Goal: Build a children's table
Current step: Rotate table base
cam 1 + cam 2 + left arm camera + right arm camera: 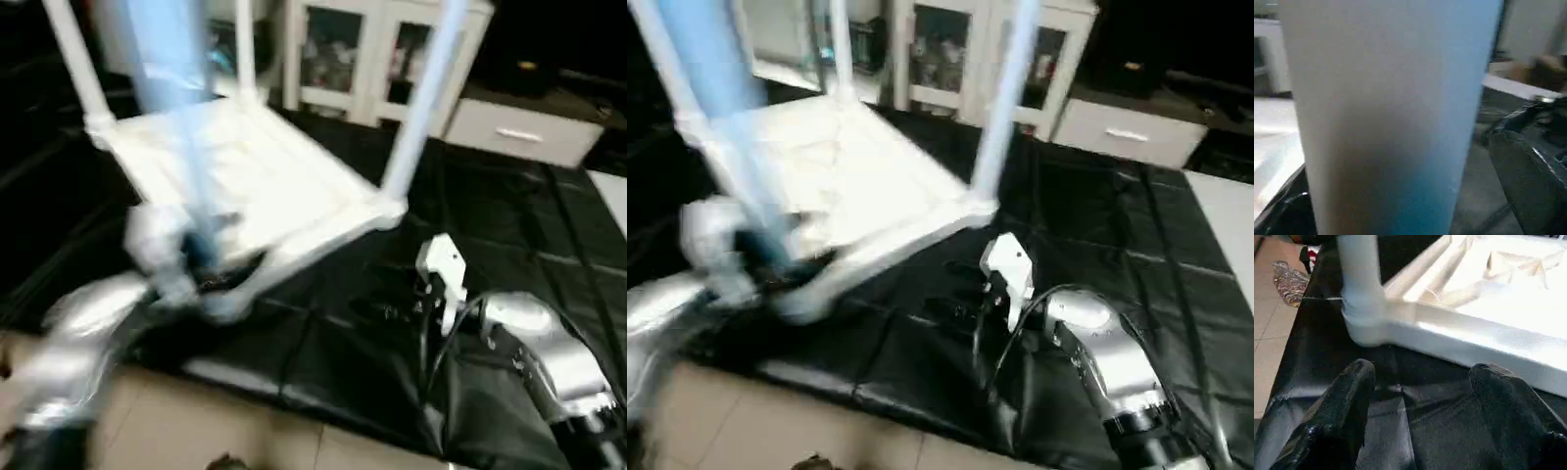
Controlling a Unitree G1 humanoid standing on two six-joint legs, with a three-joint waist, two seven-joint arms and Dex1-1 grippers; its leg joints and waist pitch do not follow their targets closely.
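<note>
From the head camera, the children's table (245,176) lies upside down on the work table (509,245), which is draped in glossy, creased black sheeting. Its white legs (423,93) stand up from the corner sockets. Behind it stands a white cabinet (377,54) with glass doors, and a low white drawer unit (524,132) beside that. Pale floor tiles (225,421) show below the near edge of the drape. The left gripper (201,259) is a blur at the nearest leg and corner; whether it is holding on I cannot tell here. The right gripper (965,299) sits low over the black sheet, just short of the top's right corner.

In the left wrist view, a white leg (1391,117) stands close between the dark fingers (1525,171), which look spread to either side of it.

In the right wrist view, both black fingers (1344,406) stand apart with nothing between them, above the black sheet (1415,426). The corner socket (1364,325) with its leg is just ahead. A patterned cloth (1290,281) lies on the tiled floor.
</note>
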